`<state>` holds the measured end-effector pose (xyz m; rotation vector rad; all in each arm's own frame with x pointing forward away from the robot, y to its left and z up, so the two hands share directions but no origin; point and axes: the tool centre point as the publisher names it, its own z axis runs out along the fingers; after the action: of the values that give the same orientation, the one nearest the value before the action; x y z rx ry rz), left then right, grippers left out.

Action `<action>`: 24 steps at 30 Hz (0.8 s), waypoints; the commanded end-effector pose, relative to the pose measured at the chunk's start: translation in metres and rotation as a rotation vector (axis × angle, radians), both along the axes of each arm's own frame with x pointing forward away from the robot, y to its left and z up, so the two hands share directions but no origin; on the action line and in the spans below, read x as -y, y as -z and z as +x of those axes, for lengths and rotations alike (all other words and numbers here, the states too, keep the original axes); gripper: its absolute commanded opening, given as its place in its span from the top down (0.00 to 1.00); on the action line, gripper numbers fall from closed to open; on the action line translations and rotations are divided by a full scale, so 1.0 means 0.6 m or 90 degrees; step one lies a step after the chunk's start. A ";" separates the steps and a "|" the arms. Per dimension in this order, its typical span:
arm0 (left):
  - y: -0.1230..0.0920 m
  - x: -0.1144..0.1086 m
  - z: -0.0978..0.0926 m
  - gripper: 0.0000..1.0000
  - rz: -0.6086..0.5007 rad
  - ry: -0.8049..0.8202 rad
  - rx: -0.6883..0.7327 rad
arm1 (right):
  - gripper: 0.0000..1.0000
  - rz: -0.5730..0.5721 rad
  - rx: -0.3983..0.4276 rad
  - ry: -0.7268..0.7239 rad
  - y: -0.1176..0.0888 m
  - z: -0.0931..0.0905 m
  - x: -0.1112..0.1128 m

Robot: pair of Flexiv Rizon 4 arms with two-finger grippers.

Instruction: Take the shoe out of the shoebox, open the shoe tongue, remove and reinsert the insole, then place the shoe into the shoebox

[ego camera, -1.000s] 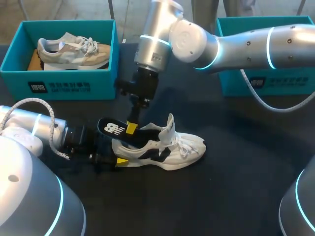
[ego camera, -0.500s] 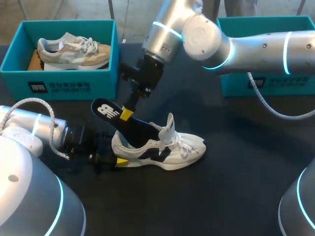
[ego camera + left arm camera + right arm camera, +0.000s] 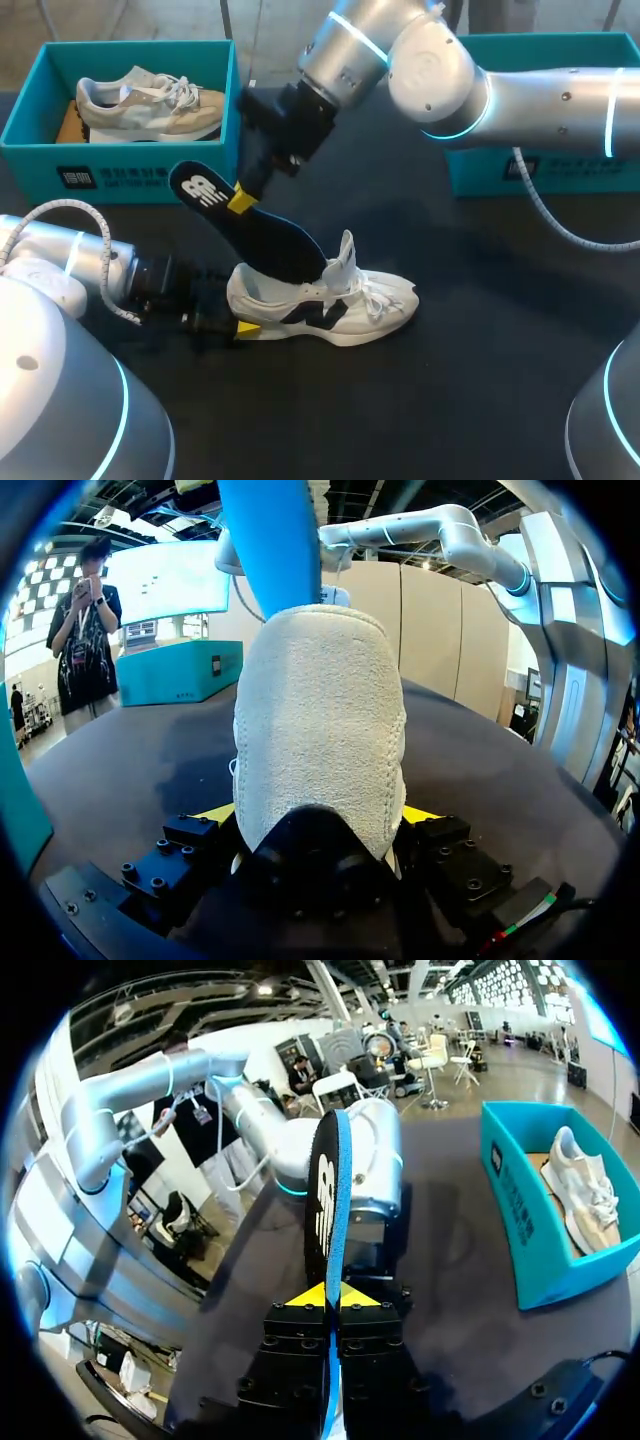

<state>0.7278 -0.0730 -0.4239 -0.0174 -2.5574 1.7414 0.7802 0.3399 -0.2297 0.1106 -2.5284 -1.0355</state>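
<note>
Right wrist view: the right hand (image 3: 333, 1296) has its two yellow tips pressed onto opposite faces of the insole (image 3: 328, 1185), pinching it near the heel end. The insole stands edge-on ahead of the fingers, with a dark face bearing a white mark on one side and blue on the other.

Head view: the right hand sits at about 11 o'clock from the shoe (image 3: 335, 300), raised above the counter (image 3: 450, 400). The insole slants from the hand toward 4 o'clock. Its heel end is in the air and its toe end is inside the shoe's opening. The shoe is white with dark side marking and rests on its sole, toe toward 3 o'clock and heel toward 9 o'clock. The tongue (image 3: 346, 252) stands up out of the opening.

Left wrist view: the left hand (image 3: 318, 820) has a yellow tip against each side of the shoe's heel and is clamped on it. In the head view this hand lies at 9 o'clock of the shoe, low on the counter.

A teal shoebox (image 3: 120, 175) stands at 10 o'clock from the shoe, well apart, with a beige shoe (image 3: 150, 100) inside. A second teal box (image 3: 560, 170) stands at 2 o'clock, partly behind the right arm. Its contents cannot be seen.
</note>
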 end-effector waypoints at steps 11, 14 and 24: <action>0.004 0.000 0.000 1.00 0.000 -0.001 0.000 | 1.00 0.059 0.080 0.095 -0.072 0.034 -0.017; 0.004 0.000 0.000 1.00 0.000 -0.001 0.000 | 1.00 0.079 0.097 0.115 -0.089 0.045 -0.015; 0.004 0.000 0.000 1.00 0.000 -0.001 0.000 | 1.00 0.102 0.122 0.151 -0.110 0.064 -0.007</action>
<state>0.7278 -0.0730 -0.4239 -0.0173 -2.5575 1.7414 0.8220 0.3466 -0.1628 -0.0365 -2.6623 -1.3698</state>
